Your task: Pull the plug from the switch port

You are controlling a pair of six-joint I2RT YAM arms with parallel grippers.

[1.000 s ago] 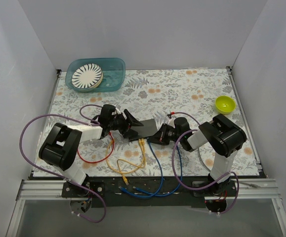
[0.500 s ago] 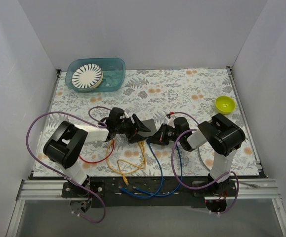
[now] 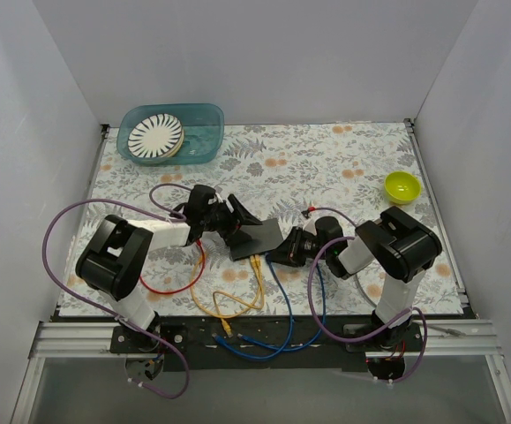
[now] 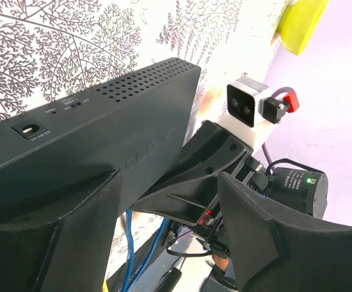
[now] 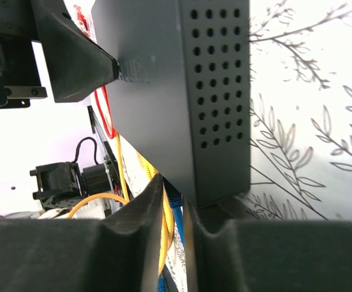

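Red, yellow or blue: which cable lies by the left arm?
The red cable, looping beside the left arm; the yellow cable and blue cable lie farther right, by the switch.

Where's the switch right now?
In the top view the switch is front-centre over the table, between the left gripper and right gripper, cables trailing from its near edge.

light even and diffuse, from above. top view bright and sharp; white walls (image 3: 264, 53) slightly washed out, soft short shadows under the arms on the floral mat (image 3: 326, 163). left wrist view: the switch (image 4: 103, 131) in focus, matte with a faint sheen; left fingers (image 4: 267, 243) dark, soft-edged; far wall tinted lilac. right wrist view: background at left blown to white, right fingers (image 5: 60, 255) near-black and blurred.
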